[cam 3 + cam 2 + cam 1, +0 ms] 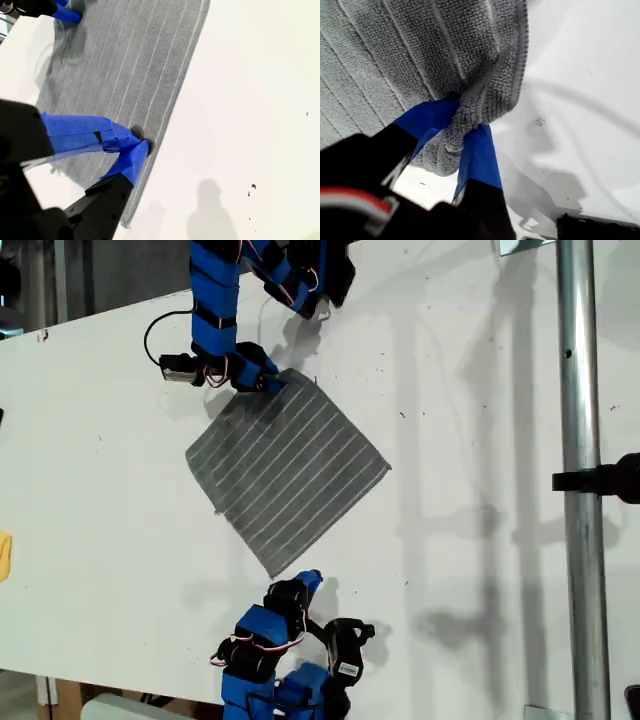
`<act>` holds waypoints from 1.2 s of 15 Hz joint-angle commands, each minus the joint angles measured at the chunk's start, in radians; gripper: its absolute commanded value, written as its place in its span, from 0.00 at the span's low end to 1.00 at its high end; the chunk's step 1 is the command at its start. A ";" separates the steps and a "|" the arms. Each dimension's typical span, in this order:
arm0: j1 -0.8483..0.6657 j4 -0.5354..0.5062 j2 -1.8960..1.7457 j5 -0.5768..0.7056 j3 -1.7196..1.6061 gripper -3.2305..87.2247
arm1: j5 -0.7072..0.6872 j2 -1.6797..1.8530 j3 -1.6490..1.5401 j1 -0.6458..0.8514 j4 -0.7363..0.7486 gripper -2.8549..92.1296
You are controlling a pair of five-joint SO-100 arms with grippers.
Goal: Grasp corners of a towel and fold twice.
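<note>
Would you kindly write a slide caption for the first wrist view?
My first hand pinches a bunched corner of the grey striped towel above the white table.

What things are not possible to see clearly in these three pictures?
- Exterior view: my first gripper covers the pinched corner of the square dark grey towel with thin white stripes.
- Second wrist view: my second gripper meets the towel's edge, but its own blue fingers hide whether any cloth is between them.
- First wrist view: the picture's edges cut off most of the towel.
- Exterior view: both arms' bases are cut off.
</note>
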State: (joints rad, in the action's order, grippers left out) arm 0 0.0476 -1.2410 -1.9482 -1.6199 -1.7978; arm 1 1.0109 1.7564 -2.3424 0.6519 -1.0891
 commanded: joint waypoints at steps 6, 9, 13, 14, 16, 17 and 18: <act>-0.037 -0.029 0.405 0.126 0.488 0.00 | -0.012 0.003 0.023 -0.008 0.008 0.03; -0.006 0.002 0.738 0.184 0.841 0.00 | -0.012 0.002 0.023 -0.008 0.008 0.03; -0.002 0.187 0.942 0.210 0.882 0.00 | -0.012 0.000 0.023 -0.011 0.008 0.03; 0.000 0.219 0.976 0.210 0.887 0.00 | -0.011 0.000 0.023 -0.011 0.008 0.03; 0.009 0.261 1.020 0.204 0.894 0.00 | -0.011 0.000 0.023 -0.014 0.008 0.03; 0.009 0.272 1.032 0.204 0.896 0.00 | -0.008 0.000 0.023 -0.018 0.008 0.03; 0.008 0.272 1.039 0.202 0.896 0.00 | -0.006 0.000 0.023 -0.021 0.008 0.03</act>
State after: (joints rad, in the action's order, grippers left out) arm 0 0.0353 -0.9863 -0.8851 -1.4143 -0.9910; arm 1 1.0109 1.7564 -2.3424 0.6397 -1.0891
